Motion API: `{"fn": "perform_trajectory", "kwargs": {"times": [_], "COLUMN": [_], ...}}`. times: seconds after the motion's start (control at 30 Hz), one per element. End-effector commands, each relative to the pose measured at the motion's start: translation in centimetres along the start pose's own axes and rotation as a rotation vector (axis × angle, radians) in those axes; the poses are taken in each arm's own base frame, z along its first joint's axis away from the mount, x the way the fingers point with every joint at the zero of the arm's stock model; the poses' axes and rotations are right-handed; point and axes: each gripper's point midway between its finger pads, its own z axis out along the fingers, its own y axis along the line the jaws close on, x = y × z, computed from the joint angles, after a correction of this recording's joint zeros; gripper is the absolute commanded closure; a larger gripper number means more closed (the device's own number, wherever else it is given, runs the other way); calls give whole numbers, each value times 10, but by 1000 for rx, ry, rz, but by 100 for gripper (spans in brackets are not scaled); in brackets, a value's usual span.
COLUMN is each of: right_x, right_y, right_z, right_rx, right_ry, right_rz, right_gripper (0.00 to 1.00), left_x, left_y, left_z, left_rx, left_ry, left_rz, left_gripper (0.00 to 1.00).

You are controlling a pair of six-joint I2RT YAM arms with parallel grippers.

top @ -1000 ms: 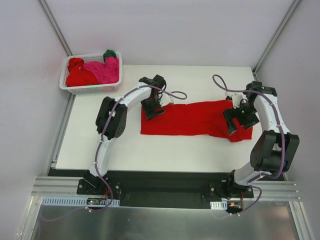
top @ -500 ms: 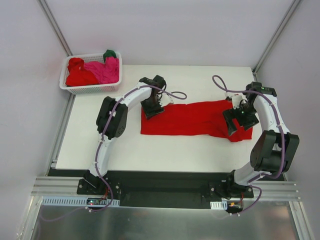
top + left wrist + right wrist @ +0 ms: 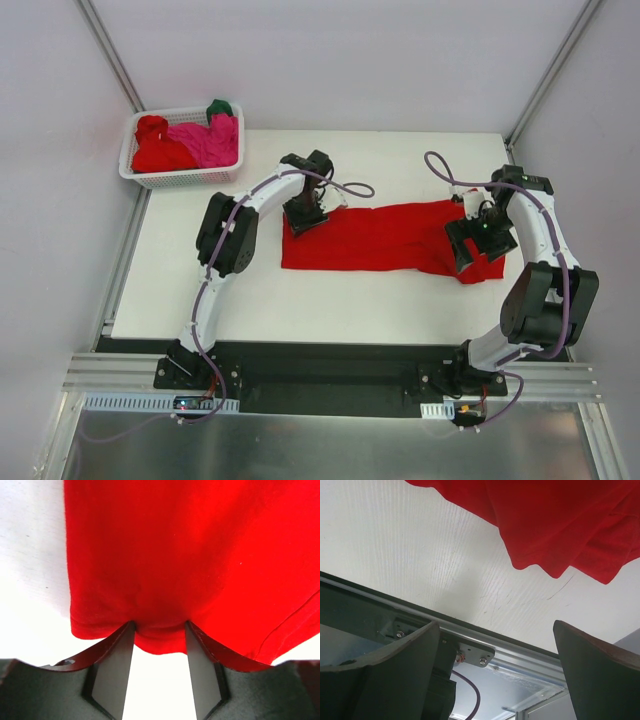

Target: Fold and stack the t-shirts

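A bright red t-shirt (image 3: 380,238) lies spread out flat across the middle of the white table (image 3: 190,290). My left gripper (image 3: 305,222) is down at its left end. In the left wrist view the t-shirt (image 3: 175,545) fills the top, and its hem bulges between the two fingertips of the gripper (image 3: 160,625), whose jaws stand partly apart with bare table showing between them. My right gripper (image 3: 478,245) hovers over the shirt's right end. In the right wrist view that gripper (image 3: 495,625) stands wide open and empty, with the rumpled shirt edge (image 3: 560,525) beyond it.
A white lattice basket (image 3: 180,180) at the table's back left corner holds a red shirt (image 3: 155,145), a magenta one (image 3: 205,140) and a dark green one (image 3: 220,106). The table's metal edge rail (image 3: 485,640) shows between the fingers in the right wrist view.
The left arm has shifted very slightly at the shirt's left end. The right arm and the shirt look unmoved.
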Motion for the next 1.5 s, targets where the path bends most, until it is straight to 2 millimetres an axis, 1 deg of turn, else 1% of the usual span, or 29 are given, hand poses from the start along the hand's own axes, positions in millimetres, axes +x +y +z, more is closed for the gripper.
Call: {"fn": "perform_trajectory", "kwargs": {"times": [0.0,0.17,0.27,0.3,0.43,0.47,0.6,0.63,0.7,0.8,0.9,1.03,1.27,1.47], "right_x": [-1,-3,-3,-2,-1,0,2,1,2,3,3,6,8,9], "right_y": [6,7,7,7,8,8,9,9,9,10,10,11,12,12], "right_z": [-7,-8,-8,-8,-7,-7,-6,-6,-6,-5,-5,-4,-4,-4], "right_rx": [-14,-21,-21,-21,-23,-23,-26,-26,-24,-26,-26,-25,-22,-23], "right_ry": [-32,-36,-36,-33,-32,-32,-28,-30,-29,-28,-28,-24,-25,-23], "right_rz": [6,7,6,6,7,7,7,9,9,7,7,8,8,10], "right_gripper": [0,0,0,0,0,0,0,0,0,0,0,0,0,0], "left_x": [-5,-2,-4,-4,-5,-5,-6,-5,-4,-2,0,5,4,2], "left_y": [-1,-1,-1,-1,2,5,4,4,3,2,1,0,1,1], "left_z": [-14,-13,-13,-13,-15,-16,-15,-13,-13,-10,-7,-3,1,0], "left_rx": [2,4,3,4,-13,-20,-19,-17,-17,-10,-4,-2,3,0], "left_ry": [-21,-7,-12,-10,-10,-12,-11,-5,-5,4,15,34,36,31], "left_rz": [-2,-4,-7,-7,-11,-17,-15,-16,-19,-21,-20,-16,-13,-11], "left_gripper": [55,55,57,61,63,65,67,70,74,73,67,66,70,79]}}
